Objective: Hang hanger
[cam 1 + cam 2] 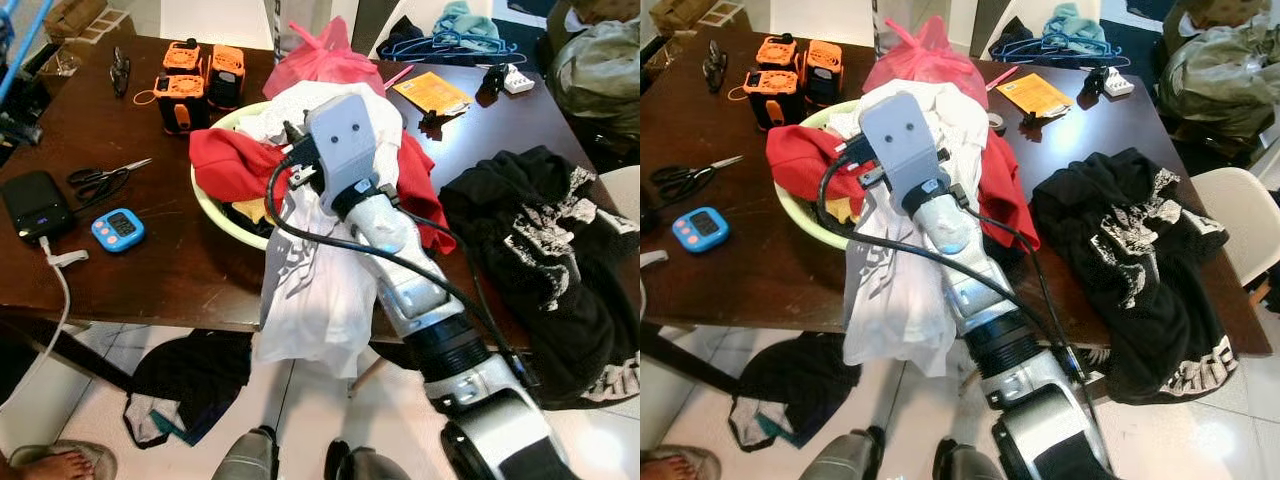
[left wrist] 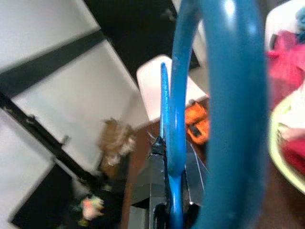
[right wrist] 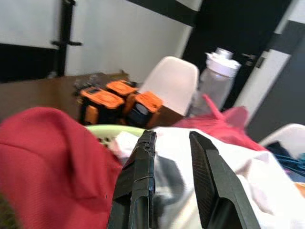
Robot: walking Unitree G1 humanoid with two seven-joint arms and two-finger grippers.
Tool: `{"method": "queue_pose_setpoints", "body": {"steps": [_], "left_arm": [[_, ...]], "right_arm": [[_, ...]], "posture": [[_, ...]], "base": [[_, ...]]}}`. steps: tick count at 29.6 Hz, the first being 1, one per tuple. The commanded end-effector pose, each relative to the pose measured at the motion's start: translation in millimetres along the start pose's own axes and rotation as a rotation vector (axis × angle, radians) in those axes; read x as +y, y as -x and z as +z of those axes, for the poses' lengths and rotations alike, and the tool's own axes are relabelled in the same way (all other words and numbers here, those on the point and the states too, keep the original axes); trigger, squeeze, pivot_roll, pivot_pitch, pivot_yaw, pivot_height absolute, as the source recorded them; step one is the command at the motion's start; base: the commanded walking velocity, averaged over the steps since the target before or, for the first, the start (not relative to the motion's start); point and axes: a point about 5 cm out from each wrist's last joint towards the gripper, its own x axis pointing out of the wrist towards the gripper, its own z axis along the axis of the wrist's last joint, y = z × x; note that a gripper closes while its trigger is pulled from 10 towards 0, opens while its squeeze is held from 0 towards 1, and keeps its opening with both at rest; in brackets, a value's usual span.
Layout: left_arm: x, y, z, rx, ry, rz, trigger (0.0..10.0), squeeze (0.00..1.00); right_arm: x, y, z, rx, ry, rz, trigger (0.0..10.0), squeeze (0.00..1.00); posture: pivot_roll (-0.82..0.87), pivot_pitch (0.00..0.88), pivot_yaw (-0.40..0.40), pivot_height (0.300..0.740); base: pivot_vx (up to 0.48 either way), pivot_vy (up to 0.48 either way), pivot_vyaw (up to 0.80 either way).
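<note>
A blue hanger (image 2: pixel 228 95) fills the left wrist view from close up, and my left gripper (image 2: pixel 172 212) is shut on its thin lower bar. A strip of the same hanger (image 1: pixel 20 45) shows at the far left of the table. My right arm (image 1: pixel 400 260) reaches over the pale green basin (image 1: pixel 215 215) of clothes. In the right wrist view my right gripper (image 3: pixel 171 143) lies on a white shirt (image 3: pixel 248 191), its fingers (image 3: pixel 138 181) open with white cloth beyond them. The white shirt (image 1: pixel 315 290) hangs from the basin past the table's front edge. A red garment (image 1: pixel 230 160) lies in the basin.
On the brown table (image 1: pixel 150 270) are orange battery packs (image 1: pixel 200 75), scissors (image 1: pixel 100 178), a blue timer (image 1: pixel 118 229), a black power bank (image 1: pixel 35 205), a pink bag (image 1: pixel 320 60) and a black garment (image 1: pixel 545 250). More hangers (image 1: pixel 450 45) lie behind. Dark clothes (image 1: pixel 190 380) and a person's foot (image 1: pixel 60 462) are on the floor.
</note>
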Motion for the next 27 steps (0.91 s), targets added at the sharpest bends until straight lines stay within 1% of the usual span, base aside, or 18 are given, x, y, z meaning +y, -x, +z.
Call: {"method": "queue_pose_setpoints", "body": {"steps": [1, 2, 3, 4, 5, 6, 7, 8, 9, 10, 12, 16, 19, 23, 24, 25, 26, 27], "left_arm": [[-4.5, 4.3, 3.1, -0.016, 0.016, -0.051, 10.0, 0.0], [-4.5, 4.3, 3.1, -0.016, 0.016, -0.051, 10.0, 0.0], [-19.6, 14.4, -1.0, -0.007, 0.036, -0.138, 10.0, 0.0], [-19.6, 14.4, -1.0, -0.007, 0.036, -0.138, 10.0, 0.0], [-35.6, 23.3, -5.2, 0.008, 0.048, -0.208, 10.0, 0.0], [-35.6, 23.3, -5.2, 0.008, 0.048, -0.208, 10.0, 0.0], [-49.8, 29.6, -8.4, 0.023, 0.061, -0.255, 10.0, 0.0], [-49.8, 29.6, -8.4, 0.023, 0.061, -0.255, 10.0, 0.0], [-60.0, 34.6, -9.6, 0.031, 0.062, -0.295, 10.0, 0.0], [-60.0, 34.6, -9.6, 0.031, 0.062, -0.295, 10.0, 0.0], [-67.6, 38.2, -7.6, 0.028, 0.062, -0.32, 10.0, 0.0], [-65.7, 37.5, -4.5, 0.016, 0.064, -0.301, 10.0, 0.0], [-63.8, 39.3, -0.7, 0.004, 0.071, -0.285, 10.0, 0.0], [-64.2, 39.6, 0.8, -0.002, 0.076, -0.276, 10.0, 0.0], [-64.6, 40.0, 1.2, -0.003, 0.078, -0.273, 10.0, 0.0], [-64.6, 40.0, 1.2, -0.003, 0.078, -0.273, 10.0, 0.0], [-64.8, 39.2, 1.8, -0.007, 0.08, -0.267, 10.0, 0.0], [-65.1, 38.5, 2.4, -0.009, 0.082, -0.263, 10.0, 0.0]], "right_arm": [[-3.0, 0.3, -4.9, 0.03, 0.002, -0.031, 10.0, 0.0], [-3.0, 0.3, -4.9, 0.03, 0.002, -0.031, 10.0, 0.0], [-4.7, 1.5, -6.0, 0.032, 0.009, -0.043, 10.0, 0.0], [-4.7, 1.5, -6.0, 0.032, 0.009, -0.043, 10.0, 0.0], [-5.4, 2.9, -9.3, 0.041, 0.018, -0.044, 10.0, 0.0], [-5.4, 2.9, -9.3, 0.041, 0.018, -0.044, 10.0, 0.0], [-6.8, 3.6, -14.7, 0.067, 0.033, -0.056, 10.0, 0.0], [-6.8, 3.6, -14.7, 0.067, 0.033, -0.056, 10.0, 0.0], [-8.1, 2.2, -20.7, 0.093, 0.047, -0.077, 10.0, 0.0], [-8.1, 2.2, -20.7, 0.093, 0.047, -0.077, 10.0, 0.0], [-7.8, -3.4, -31.0, 0.156, 0.088, -0.092, 10.0, 0.0], [-6.5, -7.2, -39.5, 0.219, 0.122, -0.08, 10.0, 0.0], [-12.5, -8.6, -46.3, 0.262, 0.17, -0.109, 10.0, 0.0], [-14.0, -6.6, -52.0, 0.291, 0.171, -0.095, 10.0, 0.0], [-14.0, -6.0, -53.7, 0.3, 0.167, -0.09, 2.9, 0.0], [-14.0, -6.0, -53.7, 0.3, 0.167, -0.09, 2.9, 0.0], [-14.8, -4.9, -55.2, 0.307, 0.149, -0.085, 0.0, 0.0], [-16.7, -4.7, -56.8, 0.314, 0.128, -0.093, 0.0, 0.0]], "posture": [[0.29, 0.124, -0.023, 0.74], [0.29, 0.124, -0.023, 0.74], [0.29, 0.133, -0.03, 0.74], [0.29, 0.133, -0.03, 0.74], [0.29, 0.142, -0.038, 0.74], [0.29, 0.142, -0.038, 0.74], [0.29, 0.145, -0.041, 0.74], [0.29, 0.145, -0.041, 0.74], [0.29, 0.151, -0.053, 0.74], [0.29, 0.151, -0.053, 0.74], [0.29, 0.154, -0.062, 0.74], [0.3, 0.155, -0.068, 0.74], [0.3, 0.155, -0.078, 0.74], [0.3, 0.155, -0.08, 0.74], [0.3, 0.155, -0.08, 0.74], [0.3, 0.155, -0.08, 0.74], [0.29, 0.151, -0.079, 0.74], [0.29, 0.146, -0.076, 0.74]], "base": [[0.0, 0.0, 0.0], [0.0, 0.0, 0.0], [0.0, 0.0, 0.0], [0.0, 0.0, 0.0], [0.0, 0.0, 0.0], [0.0, 0.0, 0.0], [0.0, 0.0, 0.0], [0.0, 0.0, 0.0], [0.0, 0.0, 0.0], [0.0, 0.0, 0.0], [0.0, 0.0, 0.0], [0.0, 0.0, 0.0], [0.0, 0.0, 0.0], [0.0, 0.0, 0.0], [0.0, 0.0, 0.0], [0.0, 0.0, 0.0], [0.0, 0.0, 0.0], [0.0, 0.0, 0.0]]}}
